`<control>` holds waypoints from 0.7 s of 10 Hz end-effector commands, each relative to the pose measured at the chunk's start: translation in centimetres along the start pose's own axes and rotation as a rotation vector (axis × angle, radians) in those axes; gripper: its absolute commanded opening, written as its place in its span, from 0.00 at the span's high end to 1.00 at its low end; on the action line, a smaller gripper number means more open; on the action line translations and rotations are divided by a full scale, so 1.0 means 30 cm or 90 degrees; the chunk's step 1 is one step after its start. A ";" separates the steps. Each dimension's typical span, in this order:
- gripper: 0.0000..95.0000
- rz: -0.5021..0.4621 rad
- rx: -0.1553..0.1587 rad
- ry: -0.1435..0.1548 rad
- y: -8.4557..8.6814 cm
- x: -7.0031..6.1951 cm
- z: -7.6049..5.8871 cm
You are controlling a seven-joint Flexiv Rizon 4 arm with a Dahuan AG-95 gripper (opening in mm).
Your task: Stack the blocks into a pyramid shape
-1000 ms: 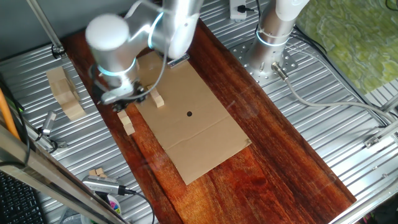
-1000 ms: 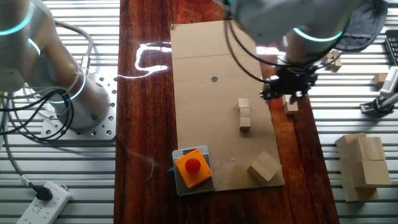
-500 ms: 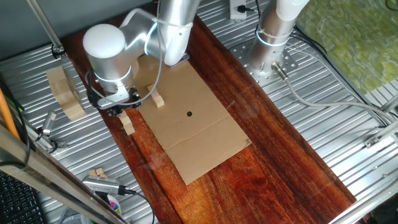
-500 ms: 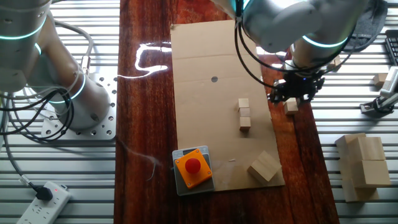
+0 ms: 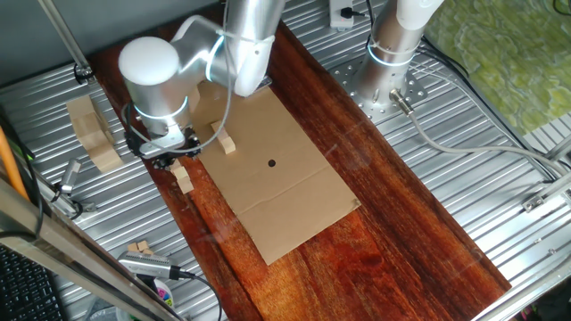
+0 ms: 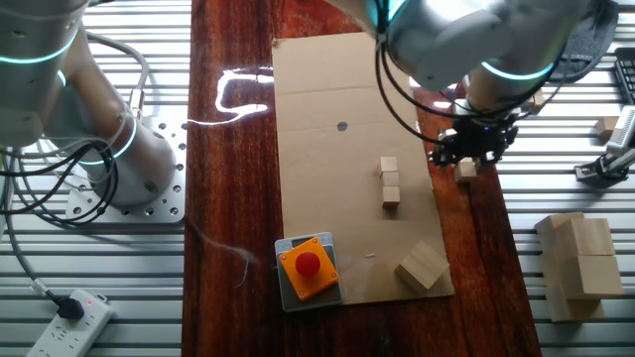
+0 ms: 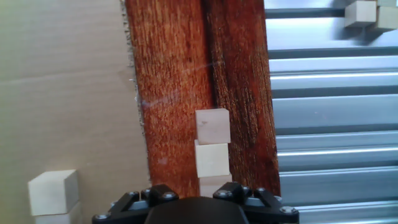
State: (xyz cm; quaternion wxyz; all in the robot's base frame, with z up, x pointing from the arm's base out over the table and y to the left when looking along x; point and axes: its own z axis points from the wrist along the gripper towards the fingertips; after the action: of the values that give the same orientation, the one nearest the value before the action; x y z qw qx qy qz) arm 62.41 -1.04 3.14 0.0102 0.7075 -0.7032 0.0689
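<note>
A short row of small pale blocks (image 7: 212,142) lies on the dark wooden board beside the cardboard edge, and its near end disappears under my gripper's black body (image 7: 198,208). From the side, the same blocks (image 5: 183,176) sit just in front of the gripper (image 5: 167,152). In the other fixed view the gripper (image 6: 470,149) hovers over them, with one block (image 6: 464,172) showing at its lower edge. A second row of blocks (image 6: 390,182) rests on the cardboard (image 6: 337,89); one of them (image 7: 54,190) shows in the hand view. My black fingers show at the bottom edge of the hand view.
A larger faceted wood chunk (image 6: 423,265) and an orange box with a red button (image 6: 308,266) sit at the cardboard's near end. Big wooden slab pieces (image 6: 579,263) stand on the metal table. Loose small blocks (image 7: 365,14) lie on the ribbed metal beyond the board.
The gripper has shifted slightly and still sits over the row of blocks on the board. It has barely moved in the last half second, and no block has shifted.
</note>
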 end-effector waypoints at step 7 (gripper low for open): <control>0.40 -0.008 0.019 0.000 -0.005 0.000 0.000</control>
State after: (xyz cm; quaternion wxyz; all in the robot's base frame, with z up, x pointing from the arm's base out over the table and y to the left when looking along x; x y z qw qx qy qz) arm 62.49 -0.91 3.25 0.0007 0.7123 -0.6977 0.0765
